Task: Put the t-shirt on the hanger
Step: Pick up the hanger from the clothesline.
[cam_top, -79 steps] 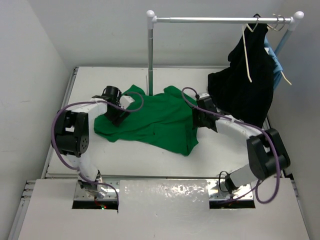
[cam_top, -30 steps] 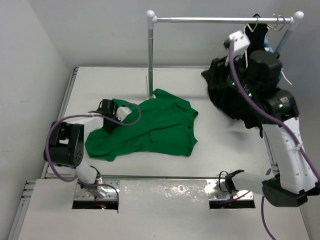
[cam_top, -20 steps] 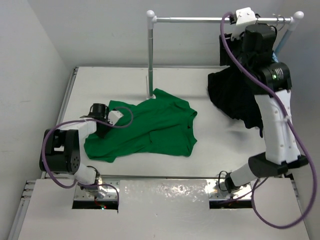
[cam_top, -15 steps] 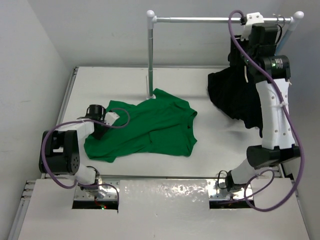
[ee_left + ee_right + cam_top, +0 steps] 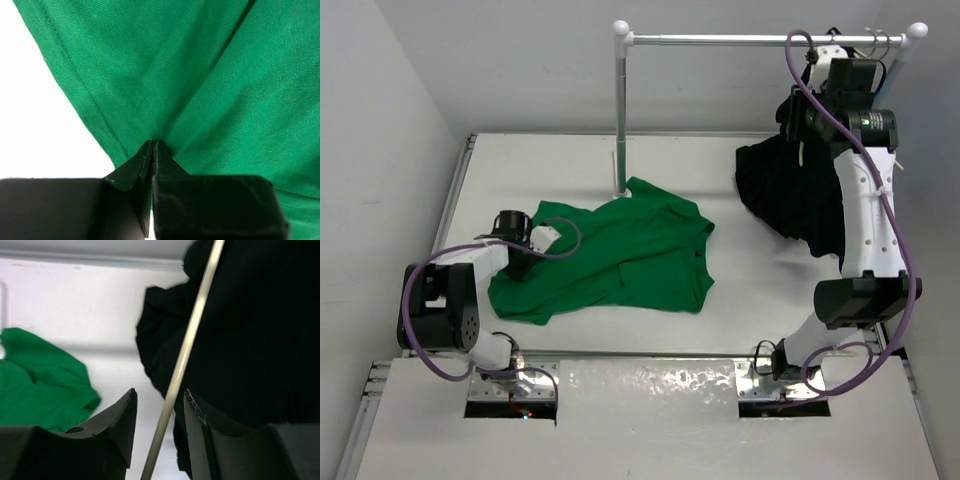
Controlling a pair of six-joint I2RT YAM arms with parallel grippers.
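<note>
We judge the task barely begun: left end effector (image 5: 153, 146) clamped on the t-shirt (image 5: 620, 255) lying on the desk (image 5: 770, 295), right end effector (image 5: 159, 400) open astride the hanger (image 5: 192, 325).

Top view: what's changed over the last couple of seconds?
The right gripper left the t-shirt's edge, rose to the rail and now straddles the hanger, jaws open. The left gripper, shut on the t-shirt, dragged it left and nearer. The black garment stayed on the rail.

The hanger (image 5: 182, 357) shows only as a blurred bar, cut off at twelve and six o'clock; overhead, the right arm (image 5: 868, 200) hides most of it.
</note>
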